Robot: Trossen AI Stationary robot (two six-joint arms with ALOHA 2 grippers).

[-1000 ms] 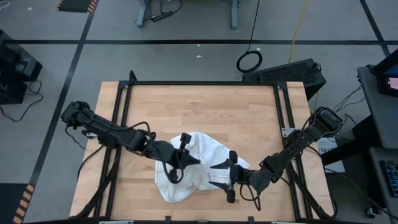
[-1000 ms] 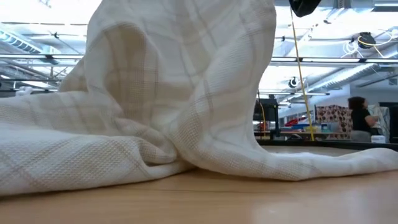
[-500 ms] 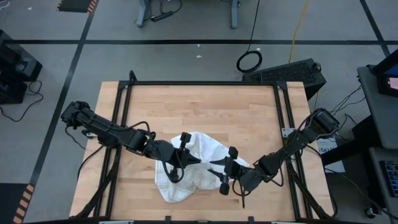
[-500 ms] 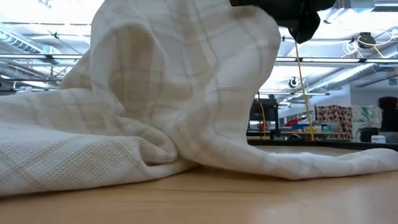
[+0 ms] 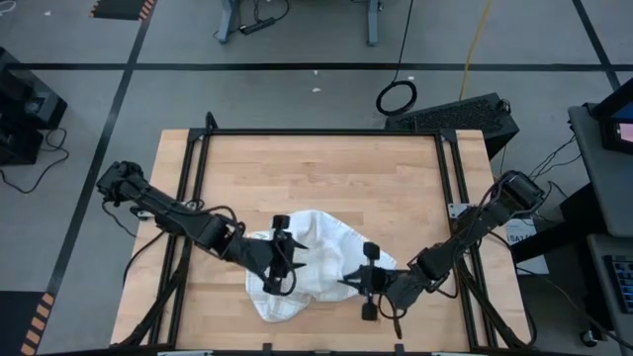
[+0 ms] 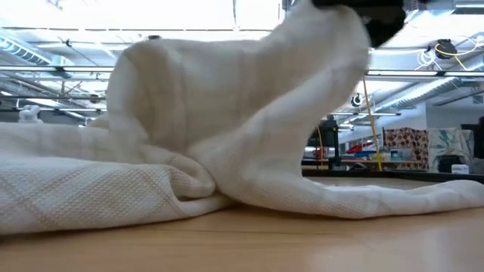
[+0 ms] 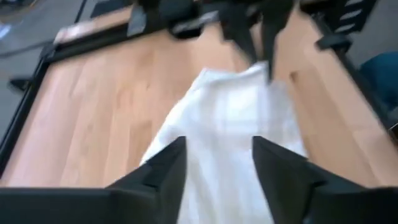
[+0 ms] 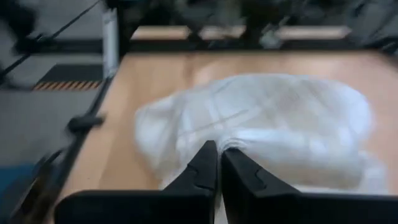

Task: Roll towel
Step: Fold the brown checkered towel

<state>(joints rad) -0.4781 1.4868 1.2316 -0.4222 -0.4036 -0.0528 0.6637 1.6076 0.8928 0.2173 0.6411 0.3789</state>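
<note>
Towel of thin white cloth with a faint grey check [image 5: 315, 265] lies crumpled near the front of the wooden worktop [image 5: 326, 168], between both arms. Over its left side the left end effector [image 5: 289, 259] hangs with fingers parted, holding nothing. At its right edge the right end effector [image 5: 348, 285] is pinched onto a raised fold.

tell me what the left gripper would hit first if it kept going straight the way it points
Probably the towel: the left gripper stands open just above it, and the cloth fills the line ahead. Beyond it is the right gripper.
</note>
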